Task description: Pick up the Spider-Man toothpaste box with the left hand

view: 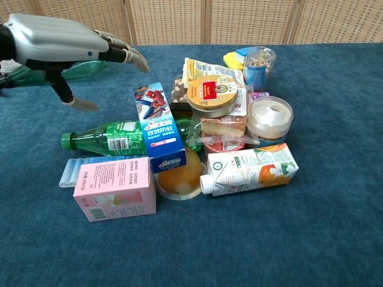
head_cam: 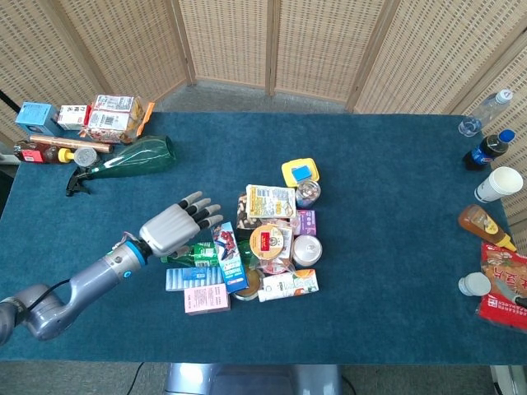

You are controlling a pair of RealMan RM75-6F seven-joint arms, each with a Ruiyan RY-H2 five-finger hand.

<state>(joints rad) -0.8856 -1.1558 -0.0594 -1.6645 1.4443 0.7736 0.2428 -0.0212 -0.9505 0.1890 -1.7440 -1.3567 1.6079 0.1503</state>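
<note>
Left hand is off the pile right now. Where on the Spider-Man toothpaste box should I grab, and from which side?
Probably the far, Spider-Man end of the Spider-Man toothpaste box, coming from above. That end tilts up clear, while the near end rests on the green bottle and peach cup. The left hand hovers open to the left.
</note>
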